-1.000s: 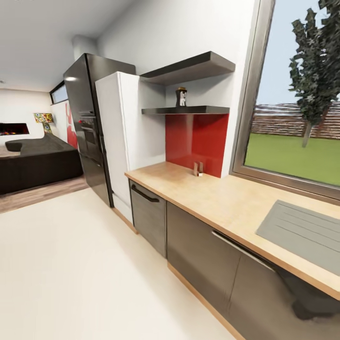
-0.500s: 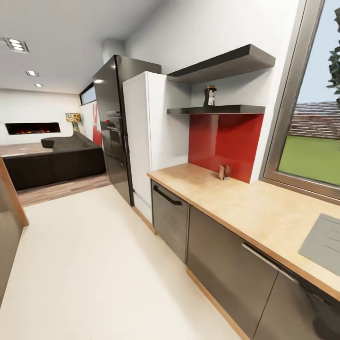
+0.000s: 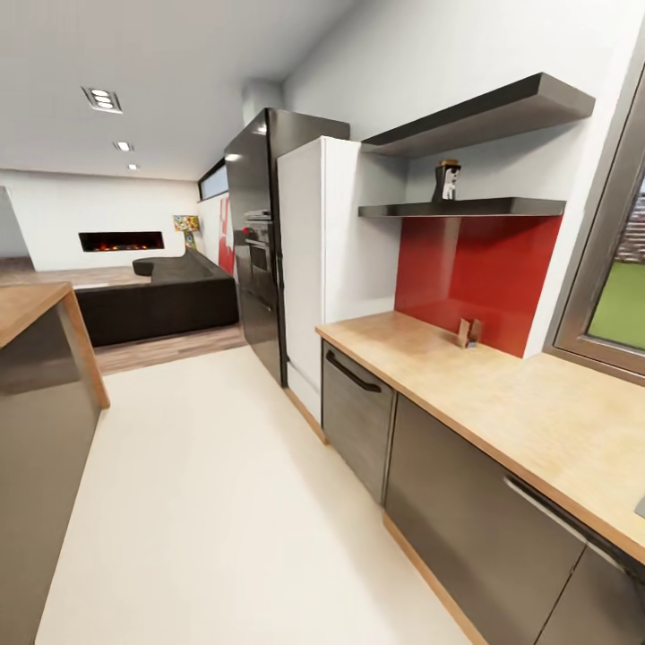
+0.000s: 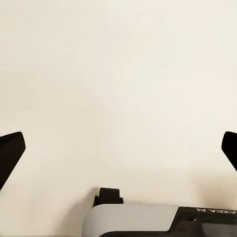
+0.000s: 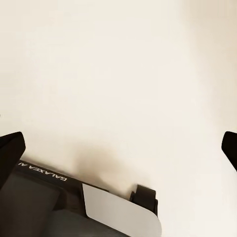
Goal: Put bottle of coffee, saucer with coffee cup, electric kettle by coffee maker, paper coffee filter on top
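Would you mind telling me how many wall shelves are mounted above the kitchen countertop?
2. The upper shelf is bare on the side that shows; the lower shelf, above the red backsplash, carries the bottle of coffee. Both run out of frame rightward, so more may be hidden.

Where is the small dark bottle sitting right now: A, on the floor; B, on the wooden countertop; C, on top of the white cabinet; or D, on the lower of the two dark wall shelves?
D: in the head view the bottle stands on the lower shelf, above the red backsplash and well above the countertop.
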{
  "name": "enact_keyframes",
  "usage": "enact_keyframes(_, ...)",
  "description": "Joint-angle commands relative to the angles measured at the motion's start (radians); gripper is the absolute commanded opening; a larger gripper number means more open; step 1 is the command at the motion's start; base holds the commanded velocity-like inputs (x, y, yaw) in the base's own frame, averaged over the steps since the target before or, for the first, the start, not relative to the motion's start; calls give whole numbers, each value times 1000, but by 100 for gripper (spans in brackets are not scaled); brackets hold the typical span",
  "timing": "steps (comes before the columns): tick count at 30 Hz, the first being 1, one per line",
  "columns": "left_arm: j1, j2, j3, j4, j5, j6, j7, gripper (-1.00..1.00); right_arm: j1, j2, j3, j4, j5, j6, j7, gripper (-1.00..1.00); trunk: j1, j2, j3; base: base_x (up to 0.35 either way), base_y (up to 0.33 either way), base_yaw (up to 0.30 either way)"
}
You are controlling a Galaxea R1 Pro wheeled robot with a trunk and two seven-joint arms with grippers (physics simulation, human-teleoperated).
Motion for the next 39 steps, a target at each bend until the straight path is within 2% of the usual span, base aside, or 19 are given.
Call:
enact_keyframes(1,0,0,3,-1,10,0,-7,100,0,1,8,3,-8,-3,7,100,0,-1,-1,0,0,274)
enact_keyframes(15,0,0,2,-1,10,0,-7,100,0,0,8,3,-8,-2,8,100,0,-1,-1,32,23,267)
enact_keyframes(30,0,0,1,-1,10,0,-7,100,0,-3,7,3,-8,-1,15,100,0,-1,-1,257,188,28)
enact_keyframes(39,0,0,0,-1,9,0,-7,100,0,-4,7,3,-9,-1,15,100,0,-1,-1,317,61,0)
